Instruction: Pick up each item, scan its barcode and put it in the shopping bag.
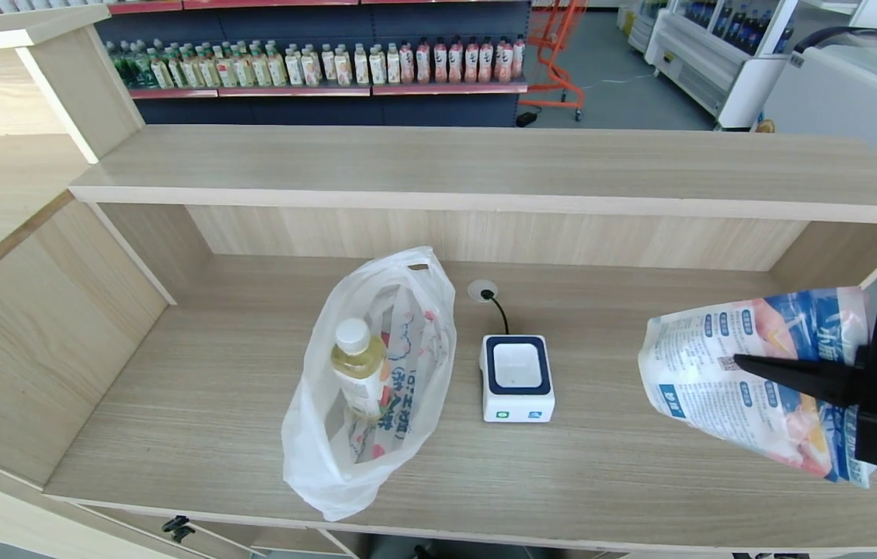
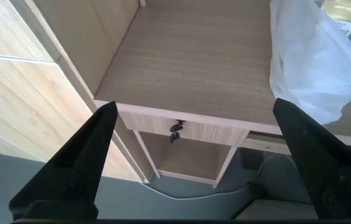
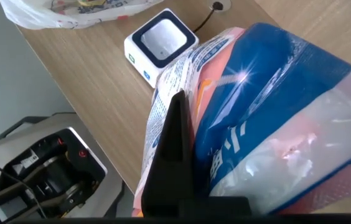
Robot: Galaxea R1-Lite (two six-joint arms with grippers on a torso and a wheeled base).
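Note:
A white plastic shopping bag [image 1: 376,388] lies open on the wooden counter [image 1: 197,419], with a yellow-tea bottle [image 1: 359,365] inside. Right of it sits the white barcode scanner [image 1: 516,378] with a dark blue frame. My right gripper [image 1: 784,380] is shut on a blue, white and pink food bag [image 1: 756,373], held above the counter's right end, right of the scanner. From the right wrist the food bag [image 3: 275,124] is close up, with the scanner [image 3: 161,43] beyond. My left gripper [image 2: 194,162] hangs open above the counter's front edge, near the shopping bag [image 2: 315,68].
A raised wooden ledge [image 1: 485,167] runs along the counter's back and wooden side walls close it in at left and right. The scanner's black cable [image 1: 499,310] leads to a grommet hole behind it. Bare counter lies left of the shopping bag and in front of the scanner.

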